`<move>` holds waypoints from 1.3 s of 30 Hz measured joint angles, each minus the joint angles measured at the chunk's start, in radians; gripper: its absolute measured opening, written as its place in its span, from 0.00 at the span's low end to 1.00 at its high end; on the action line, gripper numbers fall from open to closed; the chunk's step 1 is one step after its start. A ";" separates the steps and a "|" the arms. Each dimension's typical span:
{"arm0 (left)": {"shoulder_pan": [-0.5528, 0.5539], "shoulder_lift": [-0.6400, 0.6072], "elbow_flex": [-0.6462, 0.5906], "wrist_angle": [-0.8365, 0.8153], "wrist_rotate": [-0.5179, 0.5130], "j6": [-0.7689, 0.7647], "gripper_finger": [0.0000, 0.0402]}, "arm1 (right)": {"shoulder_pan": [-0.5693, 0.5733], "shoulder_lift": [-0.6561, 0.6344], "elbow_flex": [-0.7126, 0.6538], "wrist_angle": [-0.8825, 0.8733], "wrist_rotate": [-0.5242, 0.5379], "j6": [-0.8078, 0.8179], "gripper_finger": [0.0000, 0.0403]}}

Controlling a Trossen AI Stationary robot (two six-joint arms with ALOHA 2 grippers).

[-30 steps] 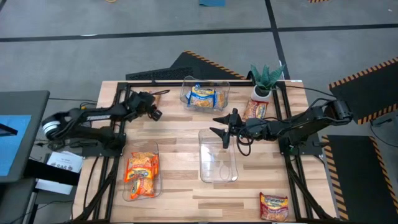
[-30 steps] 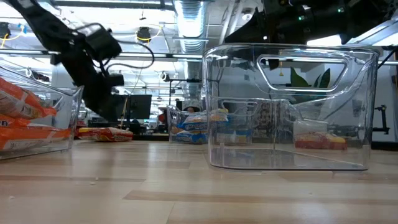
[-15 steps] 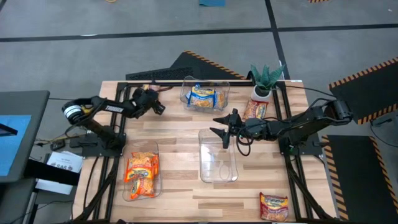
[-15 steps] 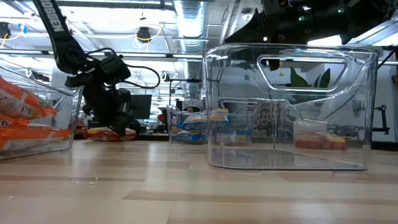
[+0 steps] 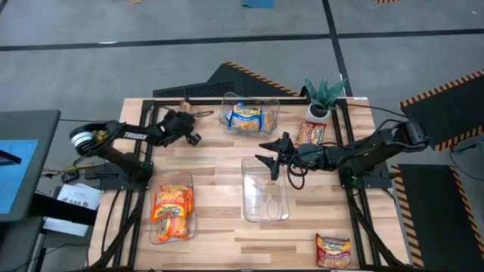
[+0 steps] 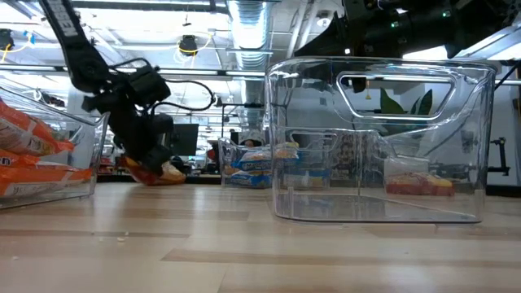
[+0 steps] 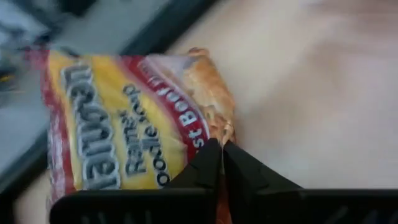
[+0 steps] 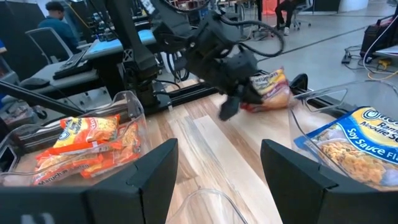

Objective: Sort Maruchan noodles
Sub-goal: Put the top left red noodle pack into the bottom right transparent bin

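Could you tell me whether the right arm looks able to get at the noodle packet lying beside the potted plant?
Probably yes. The packet lies bare on the table just behind the right gripper, whose fingers are open and empty; only the potted plant crowds it.

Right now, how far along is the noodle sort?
Done: orange packets in the left bin, blue packets in the far bin. In hand: left gripper shut on a red-and-yellow packet at the far edge. Left: the middle bin is empty; packets remain by the plant and at the near edge. Right gripper open above the middle bin.
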 joint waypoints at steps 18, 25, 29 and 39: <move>-0.330 -0.696 0.000 -0.261 -0.025 -0.045 0.00 | 0.000 0.000 0.000 0.001 0.000 0.002 0.63; -0.514 -0.733 0.002 -0.119 0.073 -0.028 0.00 | 0.000 0.000 0.000 0.006 0.000 0.002 0.63; -0.643 -0.695 0.003 -0.005 0.068 0.032 0.00 | 0.000 0.000 0.000 0.009 0.001 0.002 0.63; -0.696 -0.625 0.004 -0.012 -0.186 0.020 0.00 | 0.000 0.000 0.000 0.007 0.001 0.000 0.63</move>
